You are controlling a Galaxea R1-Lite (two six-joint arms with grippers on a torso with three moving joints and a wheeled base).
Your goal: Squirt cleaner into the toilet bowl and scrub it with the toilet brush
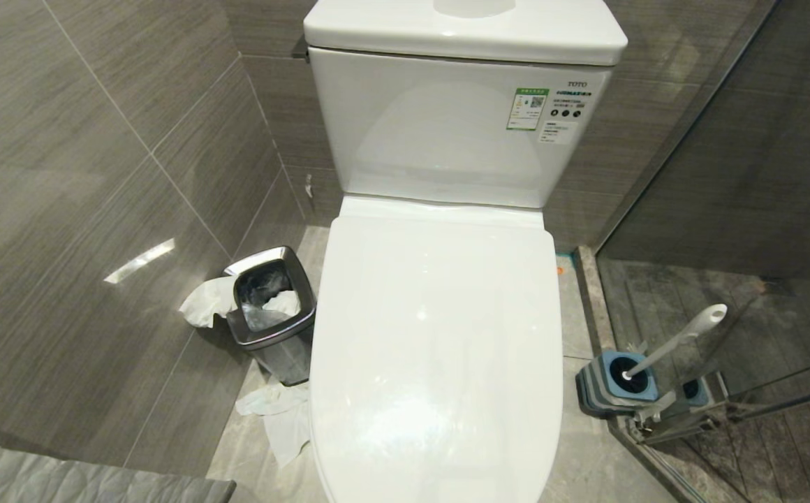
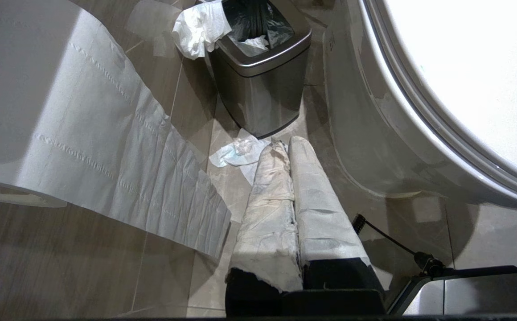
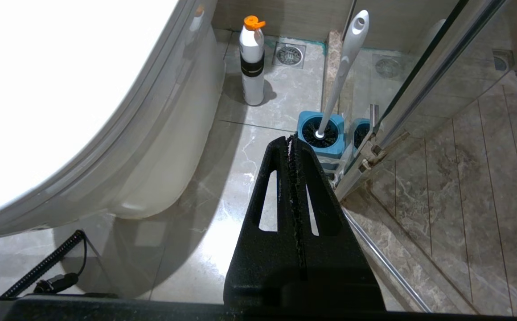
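Note:
The toilet bowl (image 1: 440,335) is a glossy white toilet with its lid down, so the basin is hidden. A white cleaner bottle shows on the floor to the toilet's right. The toilet brush (image 1: 684,339) leans in its blue-and-grey holder (image 1: 611,388) on the floor to the toilet's right. Neither arm is in the head view. My left gripper (image 2: 285,143), its fingers wrapped in white material, hangs shut and empty over the floor beside the toilet's left flank (image 2: 374,133). My right gripper (image 3: 290,139) is black, shut and empty, just short of the brush holder (image 3: 321,133); the brush handle (image 3: 345,67) rises beyond it.
A steel waste bin (image 1: 269,307) with tissue stands left of the toilet, crumpled tissue (image 1: 283,412) on the floor by it. A toilet paper roll (image 2: 40,111) hangs at the left. A white bottle with an orange cap (image 3: 252,67) stands behind the holder. A glass shower door (image 3: 419,89) borders the right.

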